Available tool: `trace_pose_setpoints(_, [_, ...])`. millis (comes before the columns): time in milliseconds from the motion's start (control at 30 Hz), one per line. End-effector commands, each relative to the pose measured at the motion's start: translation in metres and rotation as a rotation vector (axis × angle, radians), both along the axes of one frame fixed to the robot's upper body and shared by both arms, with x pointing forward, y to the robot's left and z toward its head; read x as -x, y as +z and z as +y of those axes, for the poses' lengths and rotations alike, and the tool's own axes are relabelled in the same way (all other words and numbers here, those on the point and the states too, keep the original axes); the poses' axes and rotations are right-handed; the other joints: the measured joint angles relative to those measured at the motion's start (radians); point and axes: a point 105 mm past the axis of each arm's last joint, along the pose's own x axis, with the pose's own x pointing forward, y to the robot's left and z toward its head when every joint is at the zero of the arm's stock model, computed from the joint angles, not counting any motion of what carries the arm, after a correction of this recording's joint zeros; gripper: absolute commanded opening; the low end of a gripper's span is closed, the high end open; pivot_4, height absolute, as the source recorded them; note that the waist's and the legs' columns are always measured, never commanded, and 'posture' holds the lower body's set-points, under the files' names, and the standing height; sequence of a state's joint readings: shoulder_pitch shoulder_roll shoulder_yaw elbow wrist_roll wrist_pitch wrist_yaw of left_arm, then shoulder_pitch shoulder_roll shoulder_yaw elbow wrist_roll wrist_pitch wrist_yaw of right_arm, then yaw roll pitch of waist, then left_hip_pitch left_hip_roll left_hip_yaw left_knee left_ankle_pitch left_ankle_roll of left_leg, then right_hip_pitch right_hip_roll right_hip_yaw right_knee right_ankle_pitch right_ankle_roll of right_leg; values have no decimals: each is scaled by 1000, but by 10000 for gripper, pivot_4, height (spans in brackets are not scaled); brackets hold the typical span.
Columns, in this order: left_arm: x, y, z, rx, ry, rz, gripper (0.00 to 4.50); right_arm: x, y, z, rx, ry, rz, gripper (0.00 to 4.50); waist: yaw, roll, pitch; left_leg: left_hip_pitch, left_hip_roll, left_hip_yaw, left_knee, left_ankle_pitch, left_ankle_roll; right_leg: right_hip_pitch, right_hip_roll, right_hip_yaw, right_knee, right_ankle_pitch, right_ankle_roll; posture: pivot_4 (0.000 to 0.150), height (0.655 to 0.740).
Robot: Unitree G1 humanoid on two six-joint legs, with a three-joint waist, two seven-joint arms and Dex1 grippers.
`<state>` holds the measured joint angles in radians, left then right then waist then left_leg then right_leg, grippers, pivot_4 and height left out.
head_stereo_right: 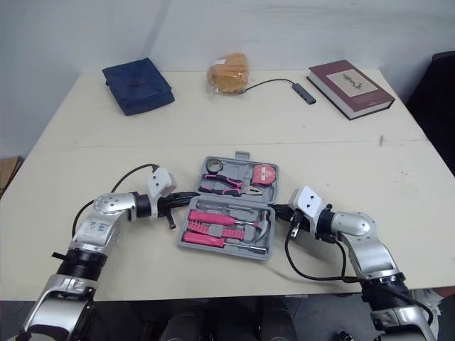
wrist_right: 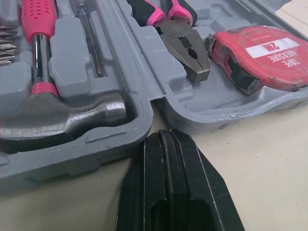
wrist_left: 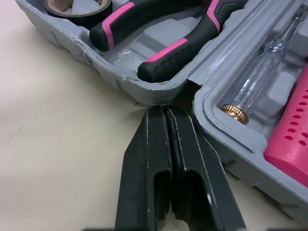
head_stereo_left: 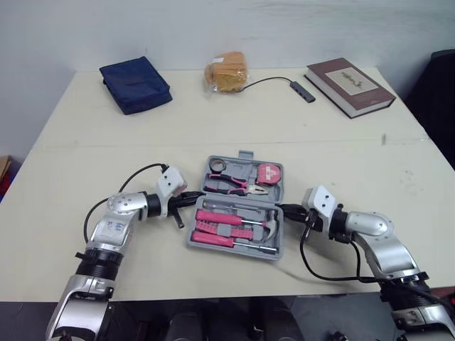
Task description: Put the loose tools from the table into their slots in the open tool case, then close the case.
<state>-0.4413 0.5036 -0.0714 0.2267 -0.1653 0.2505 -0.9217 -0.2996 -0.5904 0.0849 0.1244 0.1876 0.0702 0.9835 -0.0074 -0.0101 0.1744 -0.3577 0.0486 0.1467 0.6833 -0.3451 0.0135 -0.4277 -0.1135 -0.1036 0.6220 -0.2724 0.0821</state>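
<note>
The left gripper (wrist_left: 166,111), fingers pressed together and empty, points its tips at the hinge notch on the left side of the open grey tool case (head_stereo_left: 246,154). The right gripper (wrist_right: 166,135), likewise clenched on nothing, sits at the notch on the case's right side. The case lies at the near middle of the table (head_stereo_left: 106,142), with pliers (head_stereo_left: 231,185), tape measure (head_stereo_left: 268,173) and tape roll (wrist_left: 79,6) in its far half, and hammer (wrist_right: 62,115) and pink screwdriver (head_stereo_left: 220,217) in the near half.

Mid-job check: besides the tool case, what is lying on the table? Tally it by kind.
Navy pouch: 1
Bagged bread: 1
Hardcover book: 1
USB hub with cable: 1
Total: 4, none of them a loose tool.
</note>
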Motion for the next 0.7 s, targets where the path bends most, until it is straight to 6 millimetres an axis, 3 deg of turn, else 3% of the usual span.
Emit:
trace_pose_setpoints(33, [21,0,-17,28,-112,17,0,4,6,16,-16,85,1,220,-1,0,0,0,0,0,0,0,0,0,0,0,0,0,0,1500,7400])
trace_pose_setpoints(467, [47,-8,-4,36,-42,47,0,22,-6,13,-11,155,101,220,2,0,0,1,1,0,-1,-1,-1,0,-1,0,-1,0,0,1500,7400])
trace_pose_setpoints(667, [43,-15,24,-5,60,37,0,16,-9,-6,-29,87,175,220,1,0,0,1,1,0,-1,-2,-1,0,-2,0,-1,0,-1,1500,7400])
trace_pose_setpoints(700, [44,-13,31,4,79,41,0,18,-8,-12,-39,67,214,3197,1,0,0,1,2,0,-1,-2,-2,0,-2,0,-1,0,-1,1500,7400])
